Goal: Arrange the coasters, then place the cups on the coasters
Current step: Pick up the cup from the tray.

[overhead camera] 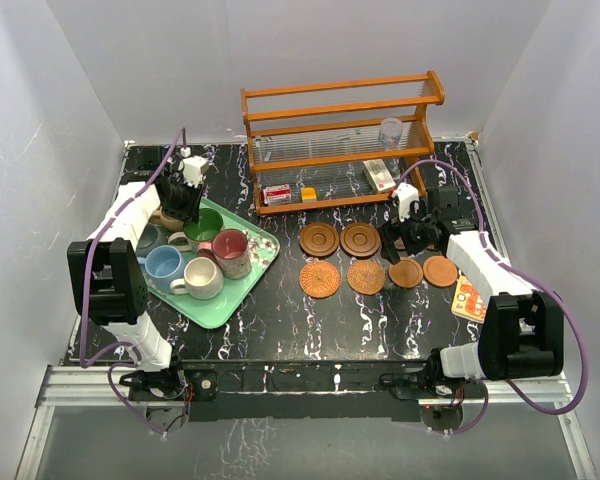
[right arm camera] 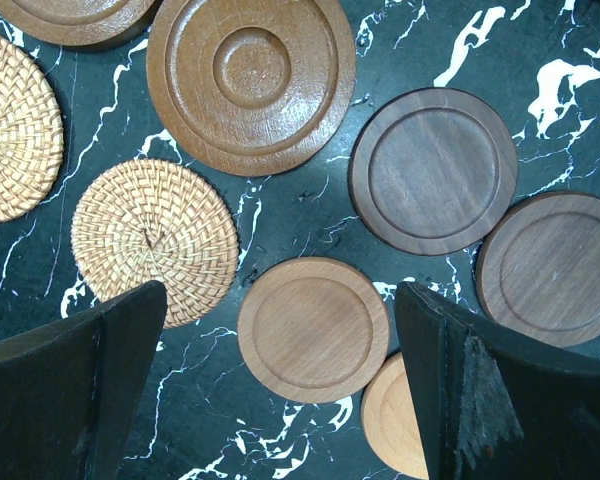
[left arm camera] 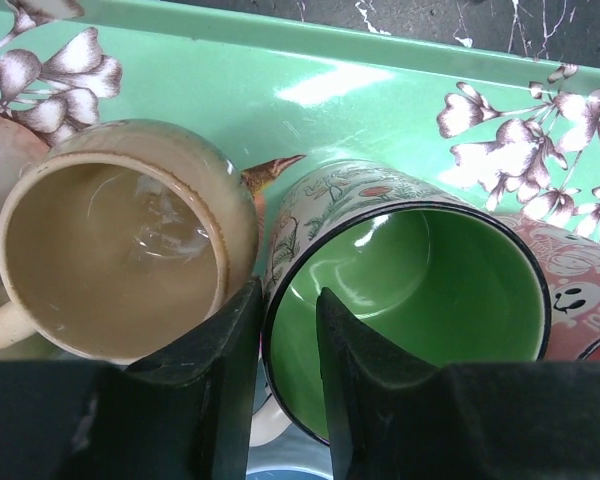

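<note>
White walls (overhead camera: pixel 160 60) enclose a black, white-veined table (overhead camera: pixel 280 325) — an orange wooden rack (overhead camera: pixel 340 88) stands at its back.

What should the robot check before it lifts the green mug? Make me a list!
1. The left gripper straddles the green mug at its rim: ok.
2. The grip is tight: cannot tell.
3. The tan mug is out of the way: not ok, it crowds the gripper.
4. The right gripper is open and holds nothing: ok.
5. The dark brown coasters are spaced apart: not ok, the two look to be touching.
6. The woven coaster is bare for a mug: ok.
</note>
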Robot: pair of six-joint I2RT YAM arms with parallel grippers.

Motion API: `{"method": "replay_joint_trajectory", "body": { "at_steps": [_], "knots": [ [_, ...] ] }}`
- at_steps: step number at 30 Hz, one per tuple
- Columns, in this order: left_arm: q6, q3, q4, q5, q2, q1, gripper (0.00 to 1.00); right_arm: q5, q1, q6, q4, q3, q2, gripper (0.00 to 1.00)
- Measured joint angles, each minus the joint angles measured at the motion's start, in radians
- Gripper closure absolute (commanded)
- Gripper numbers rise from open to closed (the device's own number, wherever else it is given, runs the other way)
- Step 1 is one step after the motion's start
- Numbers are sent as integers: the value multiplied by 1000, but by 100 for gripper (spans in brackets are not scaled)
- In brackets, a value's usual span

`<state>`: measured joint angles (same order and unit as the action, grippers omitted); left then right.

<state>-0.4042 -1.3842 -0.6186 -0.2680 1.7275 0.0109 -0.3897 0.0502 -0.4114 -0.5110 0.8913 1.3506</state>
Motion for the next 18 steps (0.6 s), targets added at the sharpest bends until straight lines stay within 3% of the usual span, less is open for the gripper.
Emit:
{"method": "replay_joint_trajectory", "body": {
  "at_steps": [18],
  "knots": [
    [0, -21, 14, 11, 52, -38, 83, 10, 0, -1, 0, 0, 0, 3]
  ]
}}
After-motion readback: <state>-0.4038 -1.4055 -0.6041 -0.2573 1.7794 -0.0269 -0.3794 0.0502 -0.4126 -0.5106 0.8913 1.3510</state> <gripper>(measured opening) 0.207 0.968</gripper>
